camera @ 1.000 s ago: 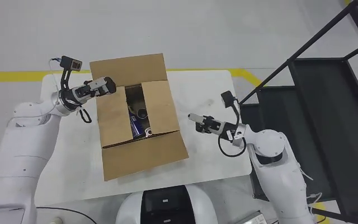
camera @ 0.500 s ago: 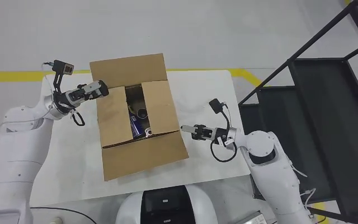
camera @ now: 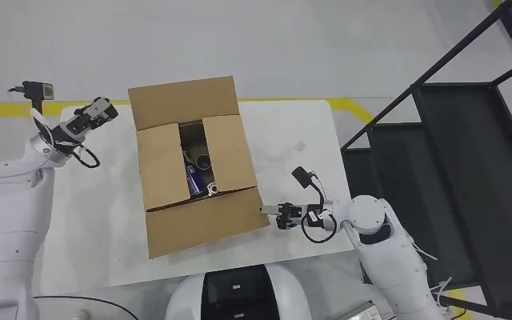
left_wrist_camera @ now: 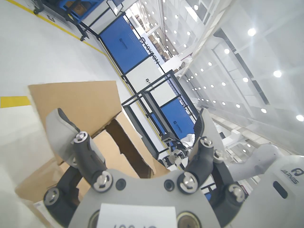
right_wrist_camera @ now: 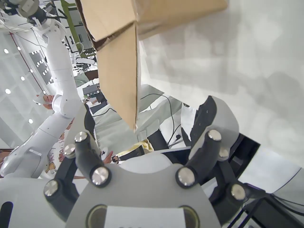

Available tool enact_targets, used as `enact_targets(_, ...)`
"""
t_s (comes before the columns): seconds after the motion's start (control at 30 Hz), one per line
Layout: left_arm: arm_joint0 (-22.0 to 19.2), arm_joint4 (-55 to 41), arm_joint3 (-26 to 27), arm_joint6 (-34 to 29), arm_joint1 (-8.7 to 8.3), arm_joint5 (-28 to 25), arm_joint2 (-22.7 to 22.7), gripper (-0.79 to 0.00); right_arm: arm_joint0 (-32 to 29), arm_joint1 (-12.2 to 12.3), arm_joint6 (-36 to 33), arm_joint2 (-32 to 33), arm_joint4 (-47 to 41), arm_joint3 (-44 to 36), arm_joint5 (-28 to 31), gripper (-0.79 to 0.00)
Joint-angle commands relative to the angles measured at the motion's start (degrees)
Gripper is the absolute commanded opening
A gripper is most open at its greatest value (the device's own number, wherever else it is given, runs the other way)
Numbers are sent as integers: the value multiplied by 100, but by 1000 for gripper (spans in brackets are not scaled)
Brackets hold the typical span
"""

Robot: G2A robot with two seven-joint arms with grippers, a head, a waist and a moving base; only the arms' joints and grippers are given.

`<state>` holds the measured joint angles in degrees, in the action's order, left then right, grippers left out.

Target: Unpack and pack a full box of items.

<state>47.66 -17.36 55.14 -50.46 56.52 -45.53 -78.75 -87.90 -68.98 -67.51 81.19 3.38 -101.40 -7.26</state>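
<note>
An open cardboard box (camera: 228, 156) stands on the white table (camera: 296, 132), its side flaps partly folded in over the opening. Dark items (camera: 197, 168) lie inside, among them a blue one. My left gripper (camera: 99, 114) hovers open beyond the table's far left corner, well apart from the box's left flap (camera: 160, 164). From the left wrist the open gripper (left_wrist_camera: 131, 124) faces the box (left_wrist_camera: 78, 100) with nothing between its fingers. My right gripper (camera: 269, 212) is open at the right corner of the near flap (camera: 208, 224). In the right wrist view that flap's corner (right_wrist_camera: 118, 84) reaches in between the open right gripper (right_wrist_camera: 147, 117).
A black metal stair frame (camera: 436, 136) stands just right of the table. A yellow floor line (camera: 32, 108) runs behind it. Bare tabletop lies right of the box and along the left side (camera: 96, 216).
My left gripper has pulled back from the box's left flap, out past the table's far left corner. My right gripper has moved nearer and leftward to the near flap's corner.
</note>
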Motion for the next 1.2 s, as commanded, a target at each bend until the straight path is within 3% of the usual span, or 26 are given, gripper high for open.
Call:
enact_targets(0.0, -156, 281, -341, 246, 38, -207, 109, 0, -33, 2, -147, -95, -253, -36, -77, 0)
enact_targets(0.27, -969, 227, -1835, 545, 403, -678, 904, 0, 117, -43, 66, -473, -1211, 129, 118, 0)
enact_targets(0.43, -1386, 144, -2753, 786, 624, -428, 1205, 0, 342, -101, 401, -614, -2109, 182, 123, 0)
enact_targets(0.63, -1603, -460, -3218, -43, 877, -66, 1431, 0, 573, -157, 689, -763, -2978, 122, 174, 0)
enact_targets(0.77, -1760, -839, -3440, -517, 995, -209, 1457, 0, 723, -182, 825, -860, -3359, 91, 172, 0)
enact_targets(0.93, -1739, -1399, -3020, -723, 1048, -108, 1443, 0, 875, -184, 882, -965, -3470, 136, 174, 0)
enact_targets(1.17, -1443, -1400, -2093, -1077, 814, 246, 1574, 0, 1168, -235, 1499, -1143, -3601, 421, 285, 0)
